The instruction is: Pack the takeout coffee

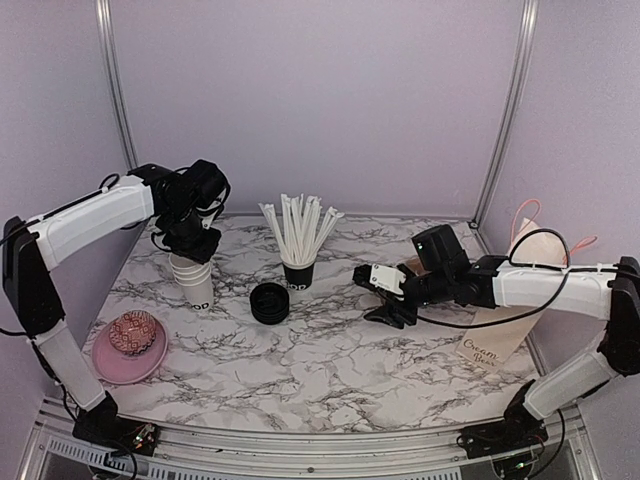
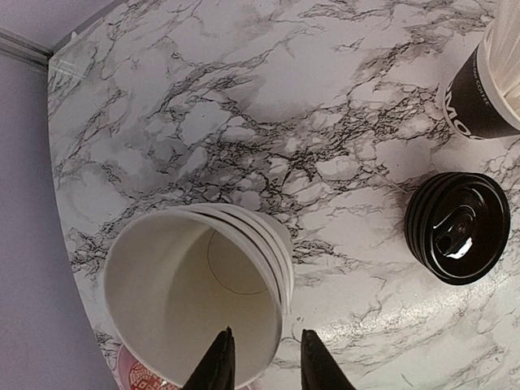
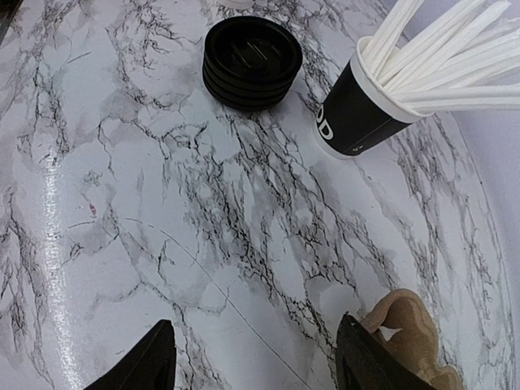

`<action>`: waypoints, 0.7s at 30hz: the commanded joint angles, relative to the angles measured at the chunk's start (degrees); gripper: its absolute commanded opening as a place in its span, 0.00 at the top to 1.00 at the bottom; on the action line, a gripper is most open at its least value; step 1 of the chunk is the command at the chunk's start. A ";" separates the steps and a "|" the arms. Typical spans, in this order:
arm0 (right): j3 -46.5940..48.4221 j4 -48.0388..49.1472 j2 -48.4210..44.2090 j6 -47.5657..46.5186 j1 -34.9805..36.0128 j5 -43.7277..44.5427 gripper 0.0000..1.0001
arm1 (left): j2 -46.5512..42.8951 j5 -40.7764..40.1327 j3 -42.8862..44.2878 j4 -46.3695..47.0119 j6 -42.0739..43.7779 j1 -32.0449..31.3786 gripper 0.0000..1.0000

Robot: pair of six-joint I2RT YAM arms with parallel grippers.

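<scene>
No lidded white cup shows in any view. A stack of lidless white cups [image 1: 193,282] stands at the left of the table and fills the lower left of the left wrist view [image 2: 195,301]. My left gripper [image 1: 190,248] hangs just over it, open [image 2: 264,333], one finger inside the top cup's rim and one outside. A stack of black lids [image 1: 270,302] lies mid-table; it also shows in the left wrist view [image 2: 459,227] and the right wrist view [image 3: 252,61]. My right gripper [image 1: 370,298] is open wide and empty over bare marble [image 3: 256,325].
A black cup of white straws [image 1: 298,270] stands behind the lids, also in the right wrist view [image 3: 357,118]. A pink plate [image 1: 110,365] with a patterned bowl lies at front left. A brown paper bag [image 1: 500,335] with pink handles stands at the right edge.
</scene>
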 commanded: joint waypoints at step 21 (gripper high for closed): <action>-1.02 1.83 -1.98 -1.79 0.65 2.22 0.38 | 4.17 -2.08 3.14 -2.77 0.40 0.76 0.98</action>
